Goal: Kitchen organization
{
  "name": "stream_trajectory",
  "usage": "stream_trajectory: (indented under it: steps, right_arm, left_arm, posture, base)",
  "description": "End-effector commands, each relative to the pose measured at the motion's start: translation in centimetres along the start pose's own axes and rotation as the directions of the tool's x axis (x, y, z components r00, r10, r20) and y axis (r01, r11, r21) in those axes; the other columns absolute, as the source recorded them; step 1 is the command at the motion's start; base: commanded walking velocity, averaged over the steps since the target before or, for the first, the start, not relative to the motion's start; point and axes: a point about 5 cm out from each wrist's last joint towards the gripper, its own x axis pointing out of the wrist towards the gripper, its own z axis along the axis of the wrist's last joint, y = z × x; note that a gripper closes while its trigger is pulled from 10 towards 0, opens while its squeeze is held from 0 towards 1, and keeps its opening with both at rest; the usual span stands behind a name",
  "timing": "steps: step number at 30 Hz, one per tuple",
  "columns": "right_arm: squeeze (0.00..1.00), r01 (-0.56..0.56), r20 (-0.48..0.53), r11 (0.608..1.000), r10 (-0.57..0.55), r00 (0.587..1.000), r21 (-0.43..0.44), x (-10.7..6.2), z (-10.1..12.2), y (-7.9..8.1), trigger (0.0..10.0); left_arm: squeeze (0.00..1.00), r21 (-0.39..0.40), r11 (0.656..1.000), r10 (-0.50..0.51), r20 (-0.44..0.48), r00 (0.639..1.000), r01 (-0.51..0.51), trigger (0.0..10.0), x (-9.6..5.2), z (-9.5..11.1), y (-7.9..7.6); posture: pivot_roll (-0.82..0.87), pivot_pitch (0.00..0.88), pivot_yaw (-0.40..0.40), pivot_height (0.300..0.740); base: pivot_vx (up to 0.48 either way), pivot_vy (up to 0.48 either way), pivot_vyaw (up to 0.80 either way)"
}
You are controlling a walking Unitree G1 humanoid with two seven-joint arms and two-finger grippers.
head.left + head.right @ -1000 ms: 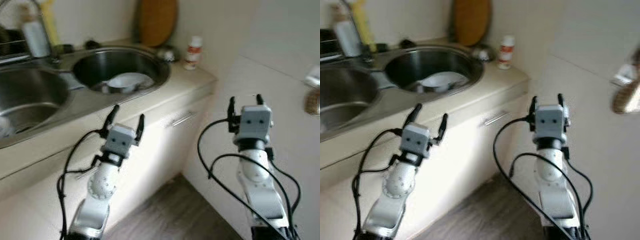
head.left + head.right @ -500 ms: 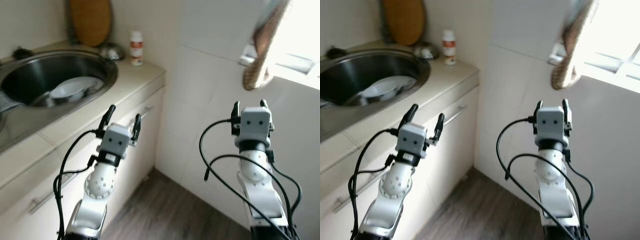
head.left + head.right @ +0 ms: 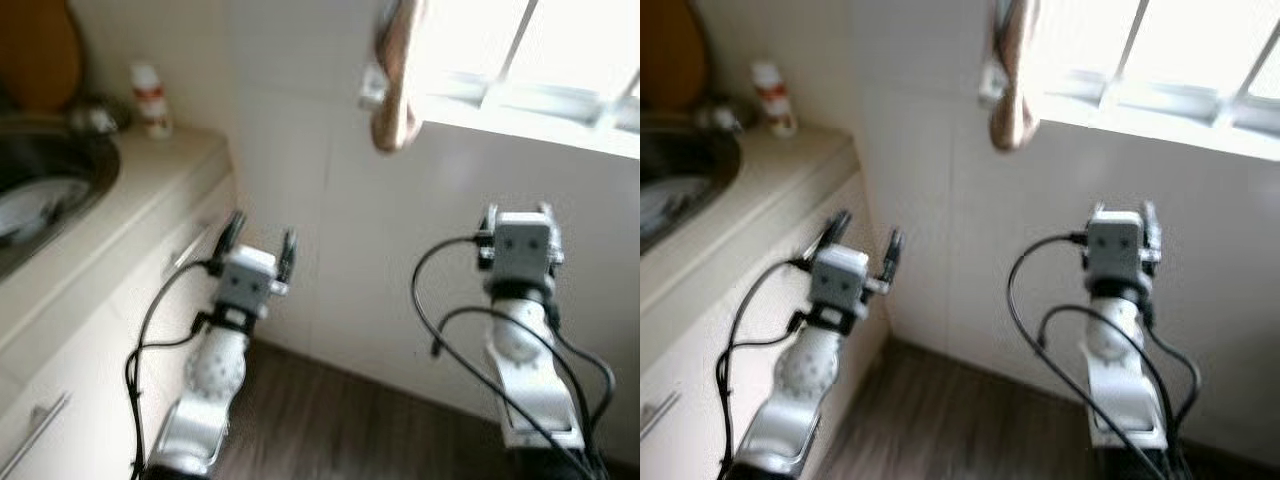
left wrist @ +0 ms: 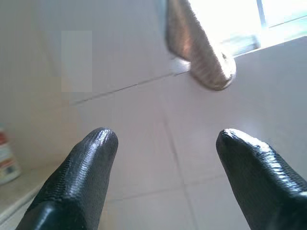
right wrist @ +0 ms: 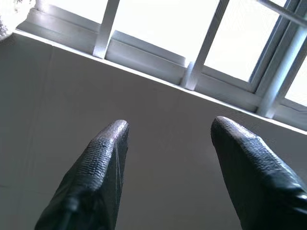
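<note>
both grippers hold nothing: the left gripper (image 3: 258, 235) and right gripper (image 3: 519, 210) hang spread wide before the tiled wall (image 3: 300, 150). the sink (image 3: 40, 185) with a bowl (image 3: 20, 212) sits left of that wall, untouched; organizing looks barely begun.

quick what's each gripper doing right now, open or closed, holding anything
Left gripper: open, empty, raised beside the counter.
Right gripper: open, empty, facing the tiled wall below the window.

Daylight floods in through the window (image 3: 560, 60), its panes blown out to white glare. Both head views are softly blurred, most at the worktop (image 3: 110, 200) and the hanging cloth (image 3: 395, 90). The wrist views are sharper, their black fingertips (image 5: 108, 143) backlit.
</note>
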Motion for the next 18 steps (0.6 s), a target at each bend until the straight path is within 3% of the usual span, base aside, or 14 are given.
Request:
stream_trajectory:
  steps: [1, 4, 18]
  right_arm:
    - [0.0, 0.013, 0.009, 1.0, -0.012, 1.0, -0.022, 0.15, 0.16, -0.13, 10.0]
    - [0.0, 0.011, 0.016, 1.0, -0.011, 1.0, -0.017, 0.16, 0.23, -0.1, 10.0]
    - [0.0, 0.008, 0.023, 0.998, -0.006, 1.0, -0.055, 0.21, 0.2, 0.15, 10.0]
  left_arm:
    - [0.0, 0.005, 1.0, -0.007, -0.002, 1.0, 0.007, 10.0, 0.03, 0.01, -0.13]
    - [0.0, 0.004, 1.0, -0.006, -0.003, 1.0, 0.006, 10.0, 0.01, -0.01, -0.12]
    - [0.0, 0.003, 1.0, -0.003, -0.004, 1.0, 0.003, 10.0, 0.03, -0.01, -0.16]
  posture:
    - [0.09, 0.0, -0.047, 0.74]
    - [0.09, 0.0, -0.048, 0.74]
    - [0.09, 0.0, -0.047, 0.74]
  base:
    - [0.0, -0.251, -0.76]
    - [0.0, -0.264, -0.57]
    - [0.0, -0.331, 0.0]
